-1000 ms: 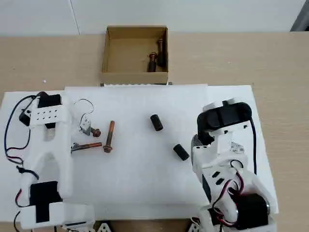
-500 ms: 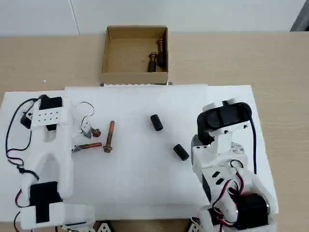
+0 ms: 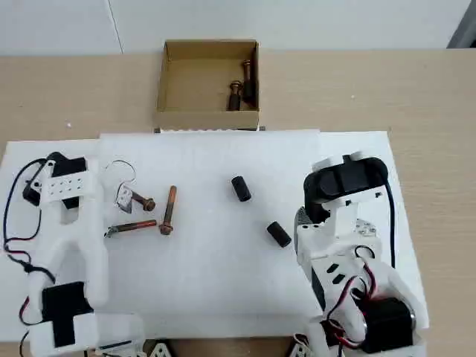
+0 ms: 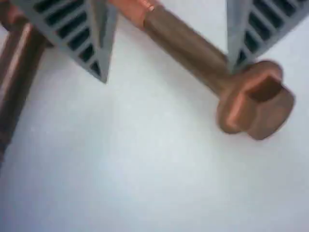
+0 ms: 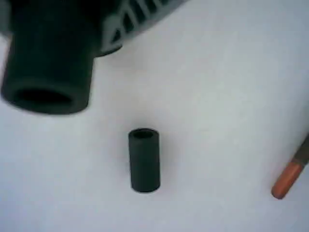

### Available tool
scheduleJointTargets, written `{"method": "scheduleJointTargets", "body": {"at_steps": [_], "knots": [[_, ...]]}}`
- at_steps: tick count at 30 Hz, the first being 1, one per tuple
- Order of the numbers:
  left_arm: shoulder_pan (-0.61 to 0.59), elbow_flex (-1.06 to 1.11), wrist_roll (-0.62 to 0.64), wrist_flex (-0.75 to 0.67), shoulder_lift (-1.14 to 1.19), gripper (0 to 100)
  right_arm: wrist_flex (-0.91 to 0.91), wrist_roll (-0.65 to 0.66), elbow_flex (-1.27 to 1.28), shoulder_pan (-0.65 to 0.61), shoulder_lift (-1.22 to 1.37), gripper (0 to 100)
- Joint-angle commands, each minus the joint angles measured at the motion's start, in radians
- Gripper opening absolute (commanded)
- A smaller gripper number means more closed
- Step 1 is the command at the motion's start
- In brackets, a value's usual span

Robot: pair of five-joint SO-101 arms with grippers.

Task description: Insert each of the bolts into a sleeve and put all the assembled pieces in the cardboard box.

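My left gripper (image 4: 169, 72) is open, with its grey fingers (image 4: 82, 38) on either side of the shaft of a copper bolt (image 4: 251, 104) that lies on the white foam. In the high view this gripper (image 3: 125, 198) sits by that bolt's head (image 3: 147, 203). Two more bolts (image 3: 170, 210) (image 3: 135, 226) lie close by. My right gripper (image 3: 300, 223) is shut on a black sleeve (image 5: 48, 63), whose open end sticks out of the gripper (image 3: 279, 234). A second sleeve (image 3: 239, 188) (image 5: 144, 159) lies free. The cardboard box (image 3: 172, 82) holds assembled pieces (image 3: 242, 88).
The white foam sheet (image 3: 223, 282) covers the near half of the wooden table (image 3: 372, 89). The box stands just beyond the foam's far edge. Loose cables (image 3: 15, 223) hang beside the left arm. The foam's middle has free room.
My left arm has shifted a little left and toward the near edge, with its gripper still at the bolts. The horizontal bolt has not moved. The right arm has not moved.
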Motion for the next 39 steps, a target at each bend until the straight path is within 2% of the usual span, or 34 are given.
{"method": "scheduleJointTargets", "body": {"at_steps": [1,9,17,25,31,39], "knots": [[-0.014,0.059,0.002,-0.046,0.006,16,-0.018,0.009,-0.006,0.004,-0.005,0.2],[-0.008,0.067,0.002,-0.021,-0.005,16,-0.015,0.009,-0.006,0.004,-0.005,0.2],[-0.006,-0.104,0.0,0.124,-0.005,16,-0.015,0.009,-0.006,0.004,-0.005,0.2],[0.075,-0.236,0.006,0.272,-0.005,16,-0.015,0.008,-0.006,0.004,-0.005,0.2],[0.068,-0.206,0.006,0.27,0.005,16,-0.015,0.006,-0.006,0.004,-0.005,0.2],[-0.002,-0.081,0.0,0.126,0.005,16,-0.015,0.006,-0.006,0.004,-0.005,0.2]]}}
